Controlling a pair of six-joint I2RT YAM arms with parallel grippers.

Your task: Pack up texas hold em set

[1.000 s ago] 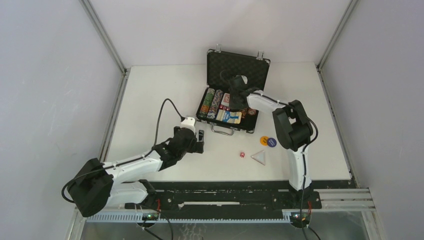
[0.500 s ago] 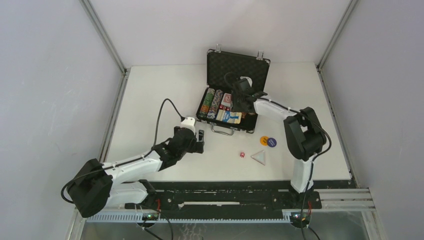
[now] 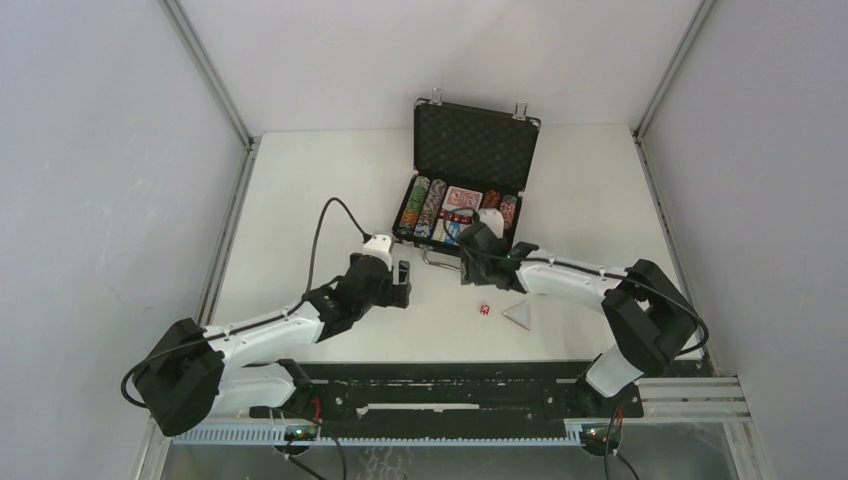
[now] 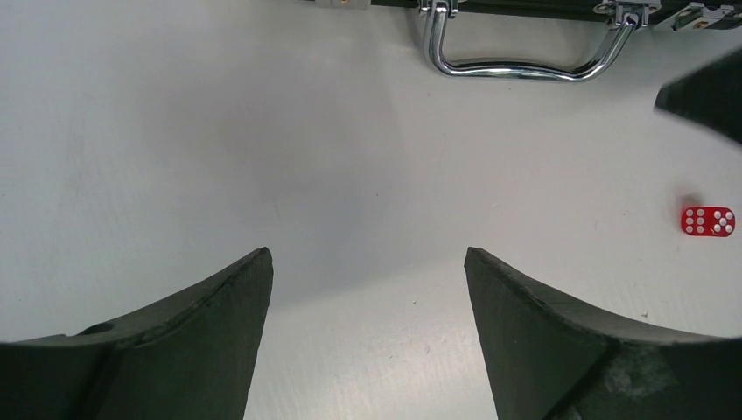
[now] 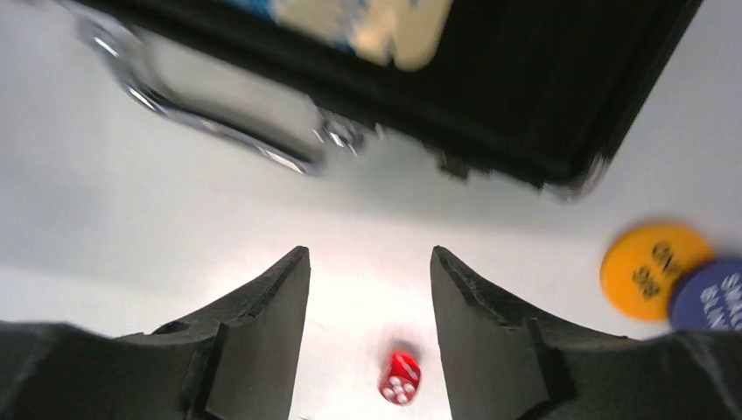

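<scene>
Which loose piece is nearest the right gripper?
The red die, just ahead of the open right gripper; the round buttons and triangle lie farther off.

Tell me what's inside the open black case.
Rows of poker chips on both sides, red-backed cards between them. The right gripper and its arm cover the near right part; the blue card box shows only partly.

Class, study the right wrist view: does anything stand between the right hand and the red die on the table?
Nothing visible does. The die lies on bare table, showing in the gap of the open right hand; the case and buttons sit beyond it.
</scene>
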